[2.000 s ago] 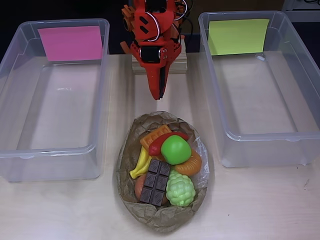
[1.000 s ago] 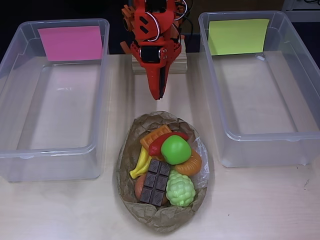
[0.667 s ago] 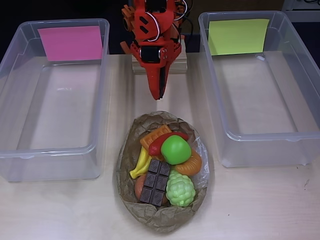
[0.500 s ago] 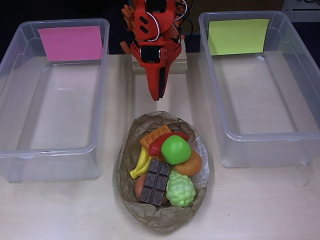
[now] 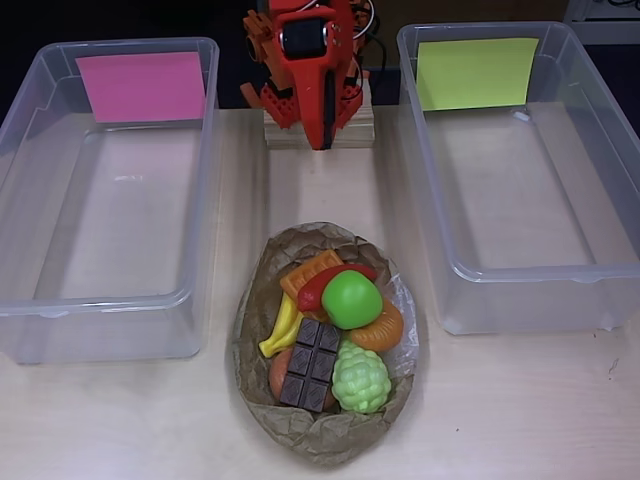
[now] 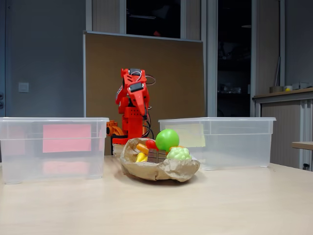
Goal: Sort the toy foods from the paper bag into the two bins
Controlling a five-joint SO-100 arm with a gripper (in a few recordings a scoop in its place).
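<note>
Pale wood tabletop (image 5: 520, 400) carries, nearest, the paper bag (image 5: 322, 345) heaped with toy foods (image 5: 330, 330). Left sits the pink-sheet bin (image 5: 105, 195), right the yellow-green-sheet bin (image 5: 525, 170). Farther back, the gripper (image 5: 322, 140) hangs closed, empty, before a brown board (image 6: 171, 78).

A pale light-wood tabletop (image 6: 156, 205) is seen in front. Behind it a brown board panel (image 6: 166, 78) is set against a grey wall (image 6: 44, 58), where a white switch plate (image 6: 23, 87) is mounted. Dark glass panes (image 6: 234, 54) are framed beside it.
</note>
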